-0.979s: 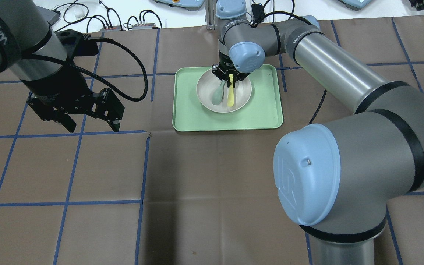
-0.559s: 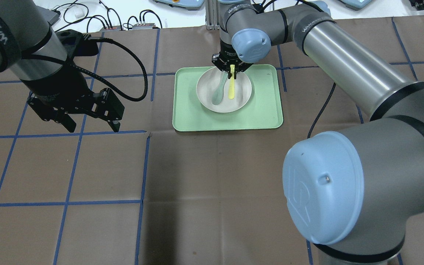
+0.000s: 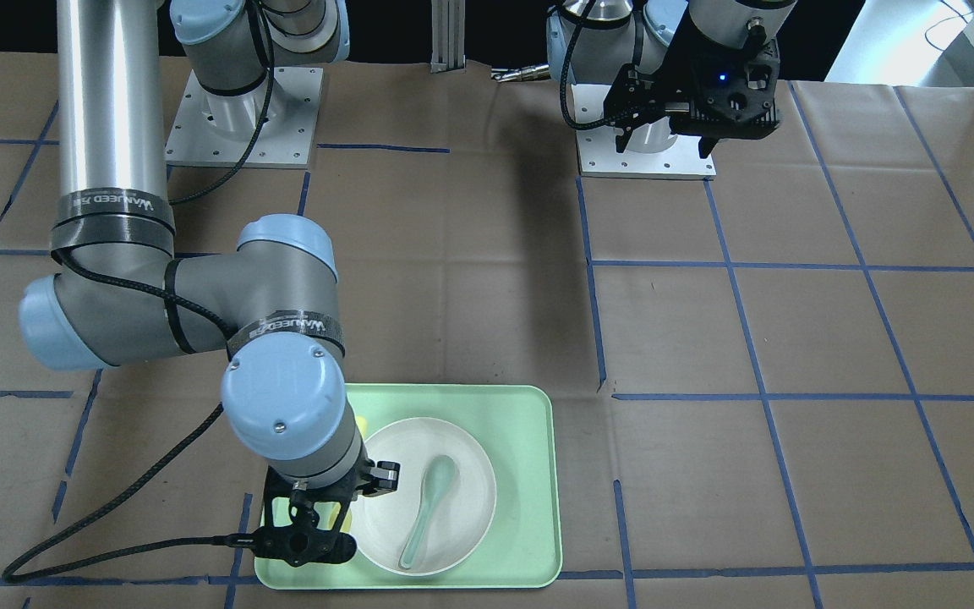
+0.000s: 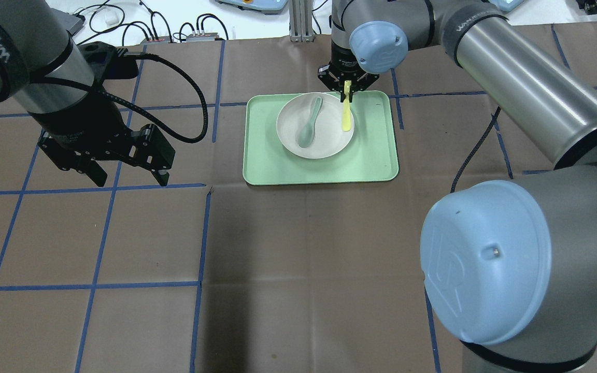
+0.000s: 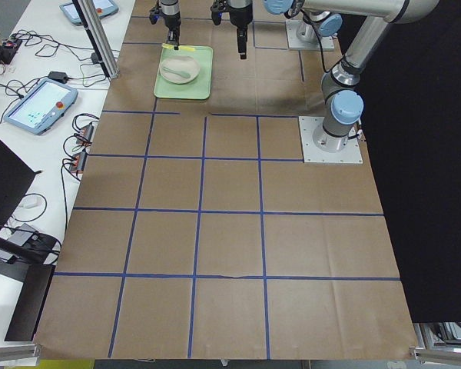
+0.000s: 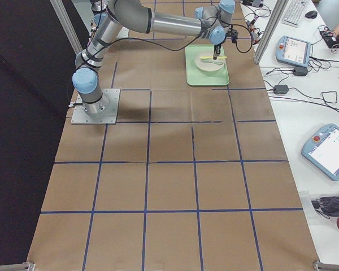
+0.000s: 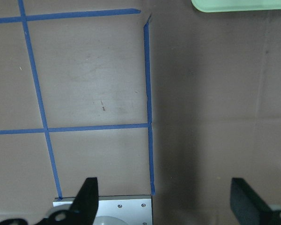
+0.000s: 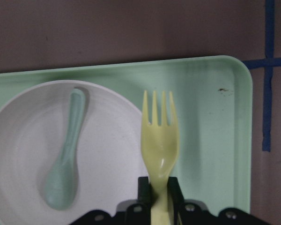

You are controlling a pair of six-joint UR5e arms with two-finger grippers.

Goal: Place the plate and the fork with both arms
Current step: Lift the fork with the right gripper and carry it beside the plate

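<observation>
Seeing our right gripper point(image 4: 346, 89) pinched tight on the yellow fork point(image 4: 346, 113) by its handle, tines hanging over the edge of the plate point(image 4: 290, 139). The plate sits on the green tray point(image 4: 371, 155) with a spoon point(image 4: 311, 122) in it. Our left gripper point(image 4: 130, 181) hovers over the bench point(image 4: 298, 259) well apart, jaws spread wide, holding nothing.

From behind the robot's shoulders we look forward and down on the tabletop point(image 4: 298, 259); across it, a front camera faces back, steeply down. Both share the tray point(image 4: 371, 160). Two end cameras look along the tabletop from far off. Our wrist cameras sit close: the right just above the fork point(image 8: 160, 136), the left higher over the tabletop.
</observation>
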